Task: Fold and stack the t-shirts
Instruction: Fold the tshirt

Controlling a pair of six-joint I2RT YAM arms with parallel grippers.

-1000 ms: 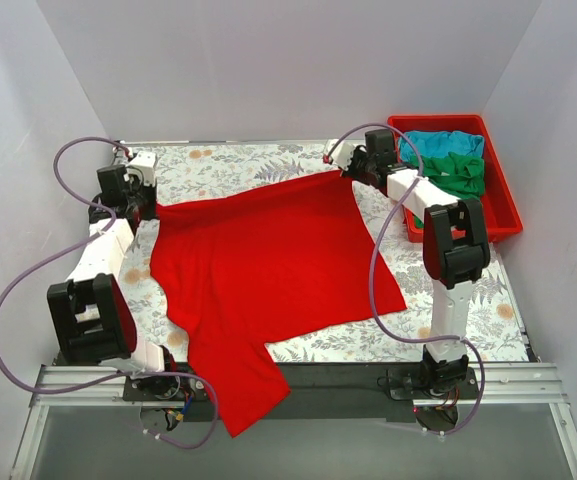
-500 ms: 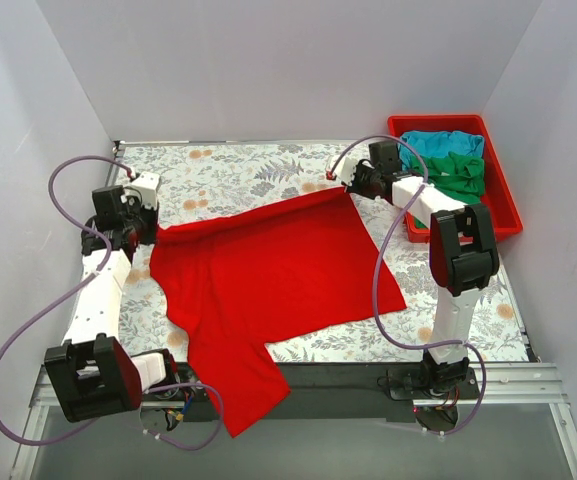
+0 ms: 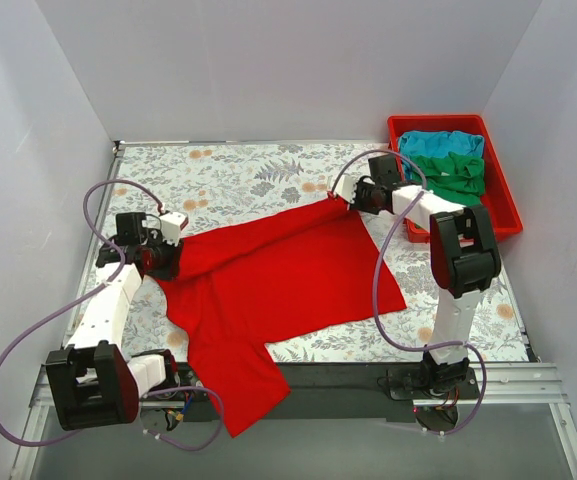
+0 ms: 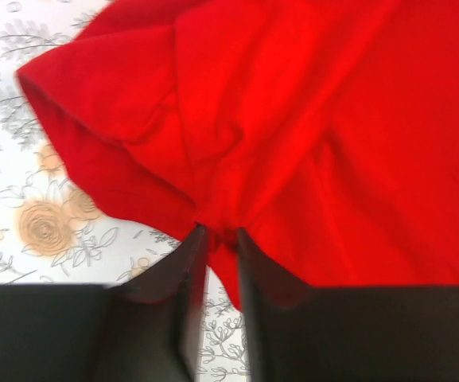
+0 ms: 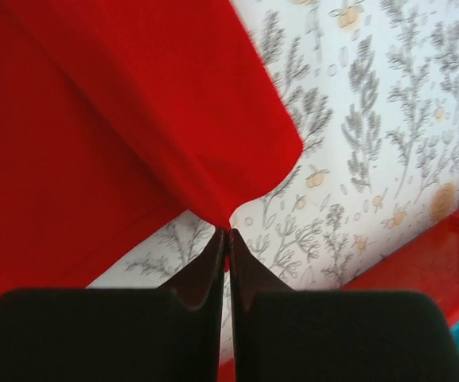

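Note:
The red t-shirt (image 3: 278,275) lies spread on the floral table, its far edge lifted and folded over toward the near side; one part hangs over the near edge. My left gripper (image 3: 173,262) is opening slightly on the shirt's far left corner, bunched between its fingers in the left wrist view (image 4: 219,232). My right gripper (image 3: 346,197) is shut on the far right corner, pinched at the tips in the right wrist view (image 5: 228,227). The green t-shirt (image 3: 455,172) and the turquoise t-shirt (image 3: 441,143) lie crumpled in the tray.
A red plastic tray (image 3: 506,215) stands at the far right of the table; its rim shows in the right wrist view (image 5: 444,255). Grey walls enclose the table on three sides. Purple cables loop from both arms.
Both grippers have moved toward the near side, dragging the shirt's far edge with them. The left one moved farther and rightward, so the far edge now folds over the shirt.

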